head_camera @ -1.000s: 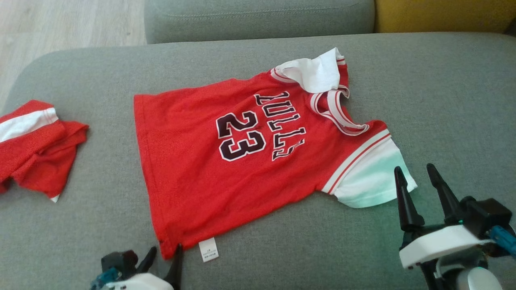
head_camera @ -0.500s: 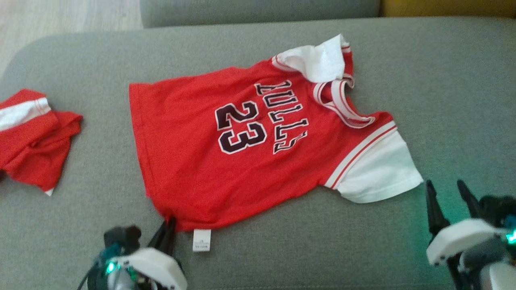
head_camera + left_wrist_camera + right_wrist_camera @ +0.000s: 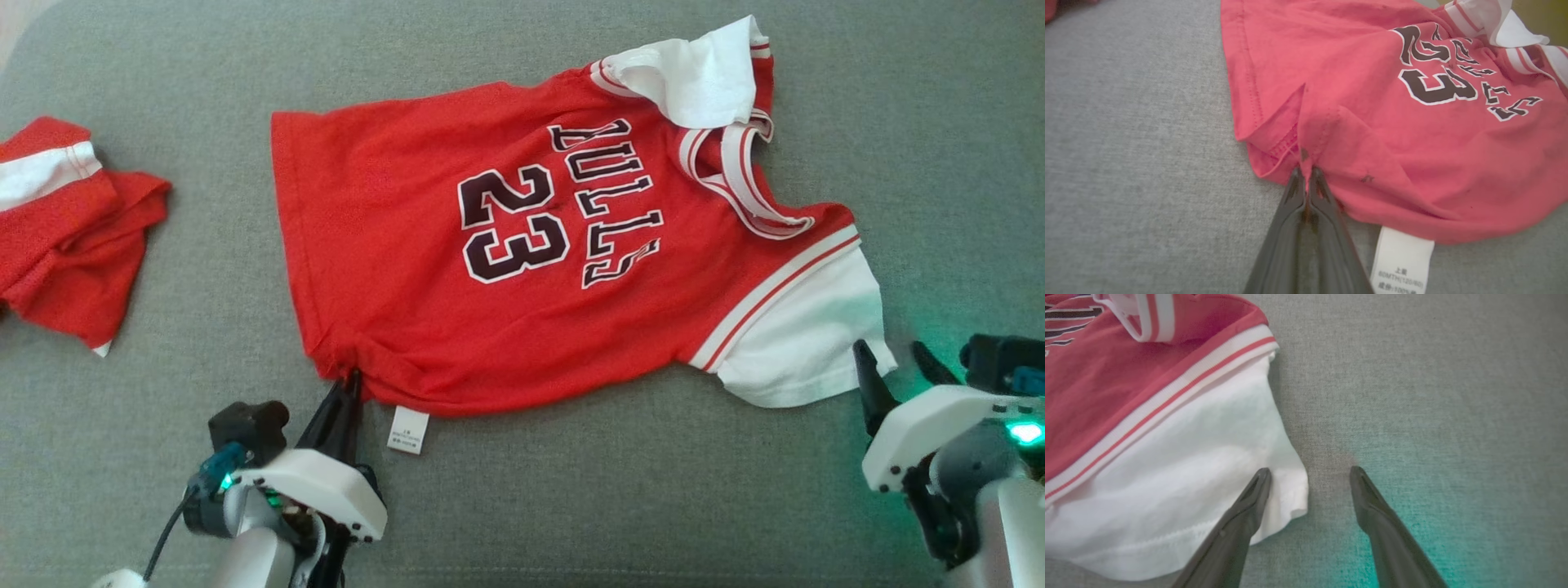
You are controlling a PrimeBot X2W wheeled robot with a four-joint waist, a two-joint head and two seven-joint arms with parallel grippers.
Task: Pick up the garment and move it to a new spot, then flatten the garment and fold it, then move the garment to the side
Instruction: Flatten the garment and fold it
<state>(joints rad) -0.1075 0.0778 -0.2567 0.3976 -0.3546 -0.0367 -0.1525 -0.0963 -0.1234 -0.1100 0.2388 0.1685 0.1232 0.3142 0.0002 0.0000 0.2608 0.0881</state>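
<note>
The red jersey (image 3: 490, 245) lies spread on the grey cushion (image 3: 204, 457). At its 7 o'clock corner the left gripper (image 3: 349, 382) is pinched tight on the cloth. At 4 o'clock the right gripper (image 3: 888, 353) gapes wide and empty, one finger over the white sleeve (image 3: 808, 343).

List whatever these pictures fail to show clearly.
Label print: cut by the left wrist view's bottom edge, too small in the head view.
Second red garment: cut by the head view's left edge.
Whether the right fingers touch the white sleeve of the shirt: right wrist view, one finger overlaps it.
</note>
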